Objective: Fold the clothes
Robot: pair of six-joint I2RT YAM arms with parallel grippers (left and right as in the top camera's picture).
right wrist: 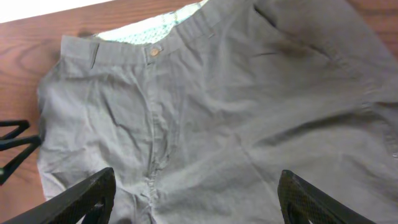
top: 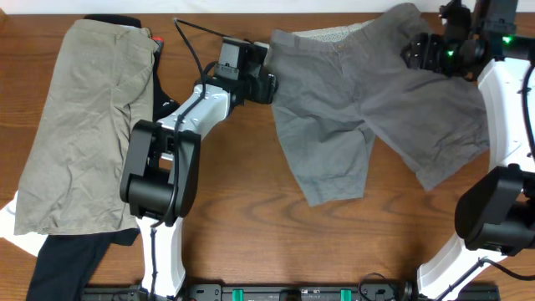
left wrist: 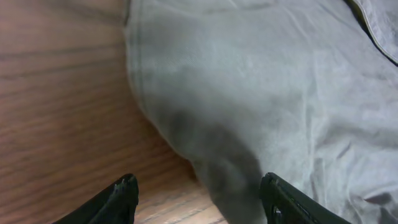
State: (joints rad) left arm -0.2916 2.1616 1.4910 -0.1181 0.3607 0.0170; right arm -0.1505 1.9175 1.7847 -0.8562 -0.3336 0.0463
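The mid-grey shorts (top: 368, 109) lie spread on the wooden table, waistband toward the far edge and both legs pointing toward the near right. They fill the right wrist view (right wrist: 217, 106), where a waistband button (right wrist: 152, 52) shows. My left gripper (top: 267, 84) is open at the shorts' left edge. In the left wrist view (left wrist: 199, 196) a bulge of the grey cloth (left wrist: 249, 93) lies between the spread fingers, not gripped. My right gripper (top: 415, 50) is open above the shorts' far right part, and its fingers are wide apart to the right of the fly seam (right wrist: 196, 193).
A paler khaki-beige garment (top: 84, 125) lies at the table's left side on top of a black garment (top: 67, 259), with something white (top: 10, 221) under them at the near left. Bare wood (top: 251, 226) lies in front of the shorts.
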